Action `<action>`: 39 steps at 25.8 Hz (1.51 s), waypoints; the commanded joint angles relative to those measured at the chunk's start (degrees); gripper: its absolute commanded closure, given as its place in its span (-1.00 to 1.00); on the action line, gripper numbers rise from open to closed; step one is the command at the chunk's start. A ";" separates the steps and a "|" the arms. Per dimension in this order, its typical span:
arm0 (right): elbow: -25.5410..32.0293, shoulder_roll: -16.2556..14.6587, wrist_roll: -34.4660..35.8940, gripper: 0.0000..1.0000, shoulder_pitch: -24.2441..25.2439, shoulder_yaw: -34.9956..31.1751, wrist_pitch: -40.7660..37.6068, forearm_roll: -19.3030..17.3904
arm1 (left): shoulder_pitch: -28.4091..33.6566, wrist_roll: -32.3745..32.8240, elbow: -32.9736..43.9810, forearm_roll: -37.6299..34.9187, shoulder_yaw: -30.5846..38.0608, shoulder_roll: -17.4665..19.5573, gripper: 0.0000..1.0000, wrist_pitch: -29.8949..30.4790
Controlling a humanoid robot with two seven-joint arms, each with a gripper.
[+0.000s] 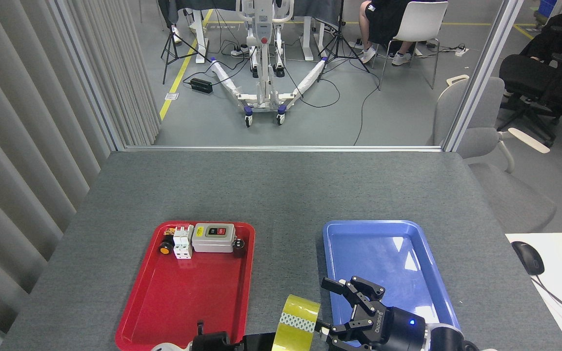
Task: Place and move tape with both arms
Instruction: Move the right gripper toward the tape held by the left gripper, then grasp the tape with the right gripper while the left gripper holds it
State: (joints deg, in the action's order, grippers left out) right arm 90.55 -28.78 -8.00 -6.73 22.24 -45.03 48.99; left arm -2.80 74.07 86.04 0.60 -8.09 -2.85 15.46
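The roll of yellow tape (301, 312) stands on edge in the air at the bottom of the head view, between the two trays. My left gripper (267, 342) comes in from the bottom edge and is shut on the roll's left side; most of that gripper is cut off by the frame. My right gripper (328, 307) is open just right of the roll, over the near left corner of the blue tray (378, 243). Its fingers (332, 283) are spread and point at the roll from a small gap away.
The red tray (183, 297) on the left holds a grey switch box (213, 237), white breakers (182, 241) and small parts along its far end. A mouse (528, 257) and a keyboard lie on a white desk to the right. Beyond the grey table are chairs and a seated person.
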 commanded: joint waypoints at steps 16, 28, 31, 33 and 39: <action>-3.18 7.16 0.01 -0.77 -0.91 0.52 0.03 5.06 | -0.02 -0.33 -0.08 0.01 0.53 0.65 1.00 0.80; -3.36 8.83 0.01 -0.45 -2.06 1.49 0.03 6.82 | -0.19 -0.42 -0.44 0.01 0.97 0.65 1.00 1.68; -3.09 8.74 0.09 -0.43 -1.97 1.49 0.03 6.73 | -0.28 -0.33 -0.44 0.01 0.97 0.74 1.00 1.77; -3.01 8.66 0.09 -0.39 -1.71 1.49 0.03 6.73 | -0.28 -0.33 -0.44 0.01 0.97 0.74 1.00 1.86; -2.57 8.13 0.09 -0.30 -0.74 1.49 0.03 6.64 | -0.37 -0.33 -0.52 0.01 1.23 0.74 1.00 2.21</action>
State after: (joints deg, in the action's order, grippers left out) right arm 87.82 -20.39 -8.01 -7.95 23.73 -44.98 55.66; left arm -3.08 73.68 85.55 0.61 -7.06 -2.11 17.46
